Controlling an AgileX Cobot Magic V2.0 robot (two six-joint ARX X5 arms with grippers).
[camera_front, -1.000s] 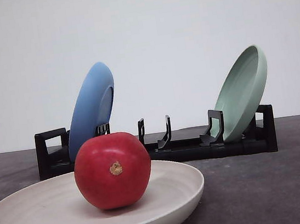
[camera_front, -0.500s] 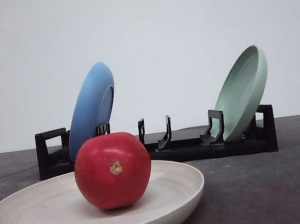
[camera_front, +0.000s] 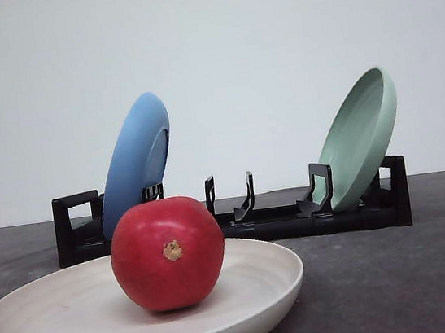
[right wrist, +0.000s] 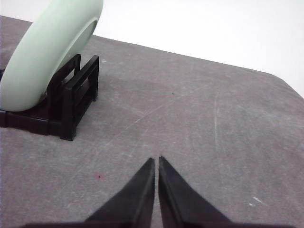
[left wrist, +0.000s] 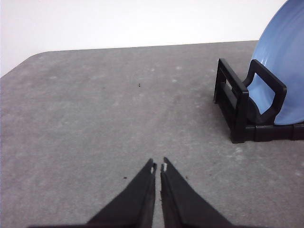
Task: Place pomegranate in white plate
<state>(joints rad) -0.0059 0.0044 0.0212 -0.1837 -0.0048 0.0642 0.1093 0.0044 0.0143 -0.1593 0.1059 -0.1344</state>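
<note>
Red pomegranate (camera_front: pixel 167 253) sits unmoved in white plate (camera_front: pixel 248 301), near left; nothing changed over the last second, so placement looks done. Left tool (left wrist: pixel 158 167) and right tool (right wrist: pixel 156 161) hover closed and empty over bare desk (left wrist: pixel 95 118).

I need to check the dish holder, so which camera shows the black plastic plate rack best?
The front view: the black plastic plate rack spans it end to end. The left wrist view catches one end under the blue plate; the right wrist view, the other end.
</note>
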